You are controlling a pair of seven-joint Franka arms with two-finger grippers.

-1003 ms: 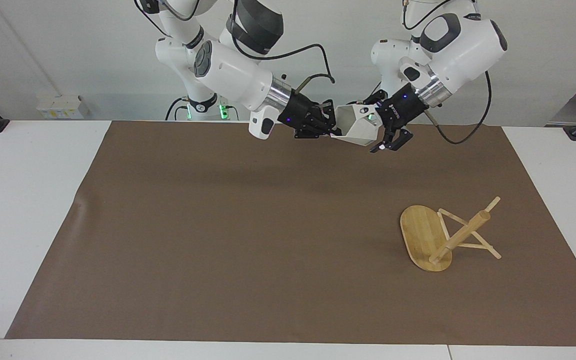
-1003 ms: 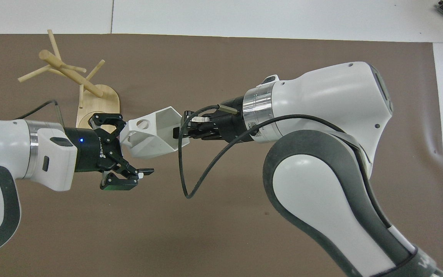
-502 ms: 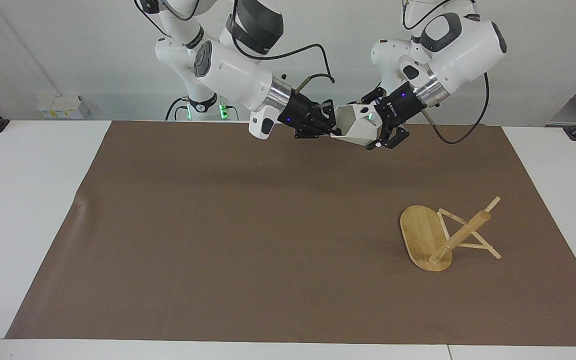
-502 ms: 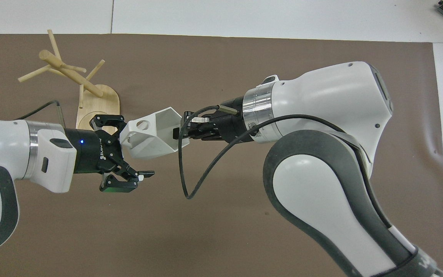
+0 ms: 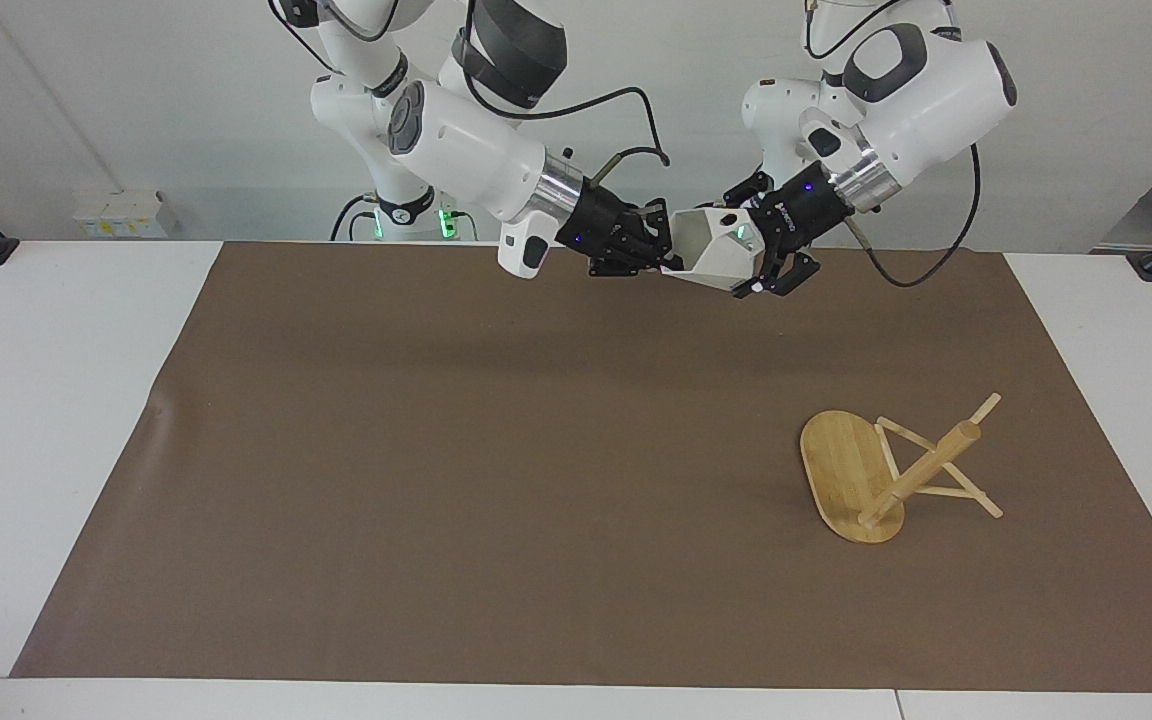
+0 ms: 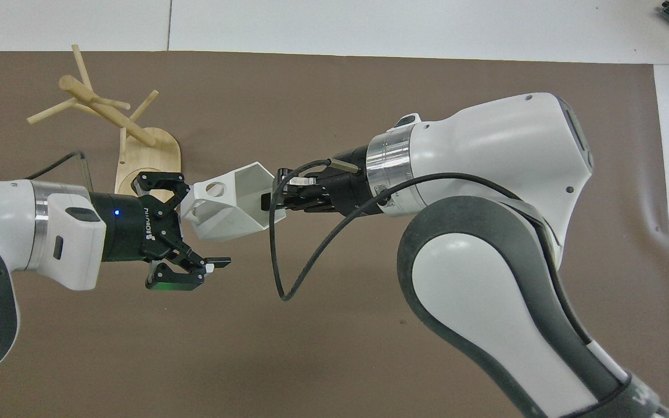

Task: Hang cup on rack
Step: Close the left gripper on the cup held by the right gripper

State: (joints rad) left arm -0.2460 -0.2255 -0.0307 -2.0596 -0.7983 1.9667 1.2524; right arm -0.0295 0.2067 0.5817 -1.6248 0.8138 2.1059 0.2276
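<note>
1. Two arms meet in mid-air in the facing view, over the end of the brown mat [image 5: 496, 480] closest to the robots, with the white faceted cup [image 5: 719, 254] between them.
2. The right pincer [image 5: 658, 258] is pressed together on the cup's rim, holding the cup on its side well above the counter [image 5: 56, 420].
3. The left pincer [image 5: 768, 272] stands spread at the cup's handle end, one finger above the cup and one below it; whether they touch the cup cannot be told.
4. The bamboo rack [image 5: 894, 472] stands upright on the mat toward the left arm's end of the counter, its oval base flat and its post and pegs rising above the mat, well apart from the cup.
5. Seen from overhead, the cup [image 6: 231, 203] lies sideways with its open mouth toward the right pincer [image 6: 273, 197], which pinches the rim wall.
6. The round hole of the blocky handle faces up, just beside the spread left pincer [image 6: 201, 226].
7. The rack [image 6: 115, 130] shows past the left pincer, its base partly hidden under that wrist.
</note>
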